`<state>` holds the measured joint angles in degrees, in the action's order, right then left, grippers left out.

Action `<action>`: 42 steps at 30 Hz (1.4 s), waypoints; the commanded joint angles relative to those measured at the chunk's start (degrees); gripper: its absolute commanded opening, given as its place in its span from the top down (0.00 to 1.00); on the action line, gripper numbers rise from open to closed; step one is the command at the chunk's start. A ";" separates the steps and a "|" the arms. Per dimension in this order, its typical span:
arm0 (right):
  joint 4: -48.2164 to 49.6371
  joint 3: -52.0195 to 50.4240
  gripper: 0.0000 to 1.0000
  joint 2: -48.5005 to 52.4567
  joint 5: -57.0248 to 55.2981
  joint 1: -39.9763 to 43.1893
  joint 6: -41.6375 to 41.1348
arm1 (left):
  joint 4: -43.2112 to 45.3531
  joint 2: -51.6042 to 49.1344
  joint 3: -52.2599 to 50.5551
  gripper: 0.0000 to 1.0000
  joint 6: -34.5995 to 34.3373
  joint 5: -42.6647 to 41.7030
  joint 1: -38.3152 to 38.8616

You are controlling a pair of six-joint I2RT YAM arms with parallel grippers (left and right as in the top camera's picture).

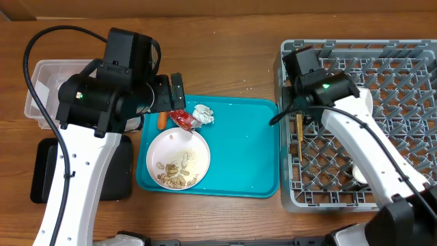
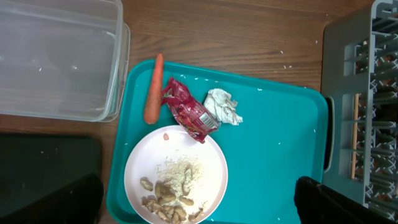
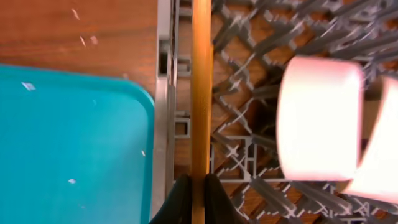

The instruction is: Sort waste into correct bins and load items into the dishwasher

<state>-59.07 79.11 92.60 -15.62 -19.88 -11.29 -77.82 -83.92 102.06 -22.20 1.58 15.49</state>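
The chopsticks [image 3: 200,93] are being clamped by the right gripper [image 3: 198,194] and are lying along the left edge of the grey dish rack [image 3: 249,143]. A white bowl [image 3: 320,118] is sitting further right. The left gripper [image 1: 172,96], jaws spread wide, is being held over the teal tray [image 2: 273,143]. The carrot [image 2: 153,88], red wrapper [image 2: 188,112], tissue [image 2: 222,106] and plate [image 2: 205,155] of scraps [image 2: 168,196] are lying there.

The right gripper [image 3: 199,208] has its jaws pinched on the chopsticks [image 3: 200,93]. They read as one light wooden strip running straight up just inside the rack's [image 3: 165,124] left rim, over its grey lattice. Further inside the rack sits a white bowl [image 3: 320,118], with a second bowl [image 3: 380,155] partly cut off at the edge. Outside the rack's left rim lie the teal tray [image 3: 68,143] and the bare wooden counter [image 3: 74,31], both with pale specks.
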 commanded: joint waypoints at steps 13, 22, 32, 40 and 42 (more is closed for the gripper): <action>-3.69 4.48 0.62 -9.66 4.55 -0.85 -0.85 | 0.07 -0.42 0.85 0.00 -0.52 0.48 -0.13; -3.93 4.59 0.53 -25.29 8.83 -1.42 -0.87 | 0.07 -0.42 0.85 0.00 -0.52 0.48 -0.13; -4.79 4.59 0.00 -34.60 11.50 -1.42 -0.87 | 0.07 -0.42 0.85 0.00 -0.52 0.48 -0.13; -4.74 4.59 0.00 -33.88 11.50 -1.42 -0.87 | 0.07 -0.42 0.85 0.00 -0.52 0.48 -0.13; -4.74 4.57 0.00 -33.38 11.50 -1.42 -0.87 | 0.07 -0.42 0.85 0.00 -0.52 0.48 -0.13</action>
<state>-64.07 82.35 58.63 -4.49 -21.10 -11.99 -77.82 -83.92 102.06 -22.20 1.58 15.49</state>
